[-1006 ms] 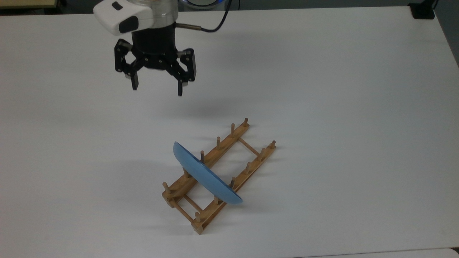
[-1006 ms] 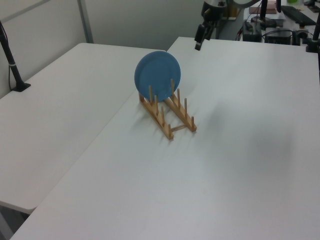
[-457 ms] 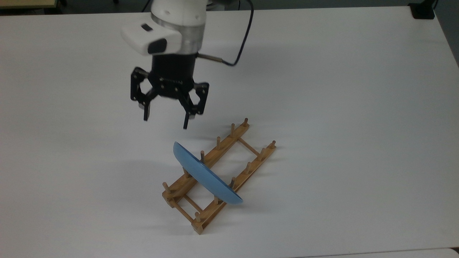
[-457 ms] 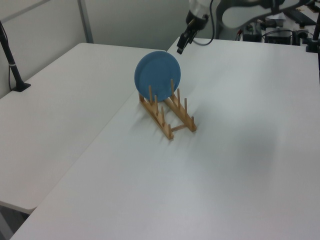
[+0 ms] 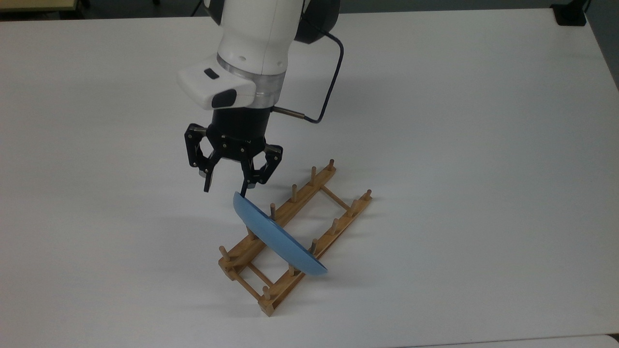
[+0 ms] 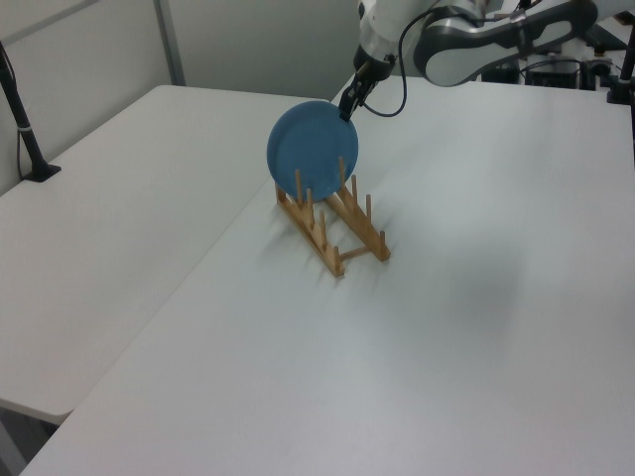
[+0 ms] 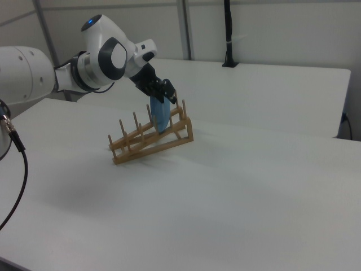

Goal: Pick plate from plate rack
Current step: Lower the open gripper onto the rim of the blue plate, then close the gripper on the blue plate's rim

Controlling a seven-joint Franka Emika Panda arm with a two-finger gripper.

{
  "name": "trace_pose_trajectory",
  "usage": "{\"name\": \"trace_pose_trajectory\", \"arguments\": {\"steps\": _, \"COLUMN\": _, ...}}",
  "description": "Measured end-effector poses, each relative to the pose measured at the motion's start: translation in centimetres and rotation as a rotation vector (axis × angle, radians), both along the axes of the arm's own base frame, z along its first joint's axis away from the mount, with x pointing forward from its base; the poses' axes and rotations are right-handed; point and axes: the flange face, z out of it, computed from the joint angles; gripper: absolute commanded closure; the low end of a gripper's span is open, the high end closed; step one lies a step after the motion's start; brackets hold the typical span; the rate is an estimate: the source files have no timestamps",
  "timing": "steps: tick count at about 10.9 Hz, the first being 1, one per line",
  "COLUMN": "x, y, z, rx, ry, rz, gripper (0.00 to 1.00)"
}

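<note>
- Hand point(image 5: 224, 188): fingers spread open, empty, poised at the upper edge of the plate; one fingertip point(image 5: 243, 191) just at the rim.
- Plate point(image 5: 275, 239): light blue, standing on edge in the rack, between pegs near one end.
- Plate rack point(image 5: 333, 212): wooden, flat on the white desk point(image 5: 483, 145).

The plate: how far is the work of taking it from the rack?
Done: the claw, fingers open, has reached the upper edge of the plate. In hand: setting the fingers around that edge. Left: closing and lifting, since the plate stands upright between the pegs of the plate rack.
</note>
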Motion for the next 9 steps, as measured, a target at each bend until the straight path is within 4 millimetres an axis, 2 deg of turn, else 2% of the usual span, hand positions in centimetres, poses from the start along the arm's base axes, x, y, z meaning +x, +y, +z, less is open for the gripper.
{"name": "trace_pose_trajectory", "arguments": {"steps": 9, "x": 0.6, "y": 1.6, "z": -0.1, "rx": -0.001, "ry": -0.018, "rz": 0.025, "gripper": 0.58}}
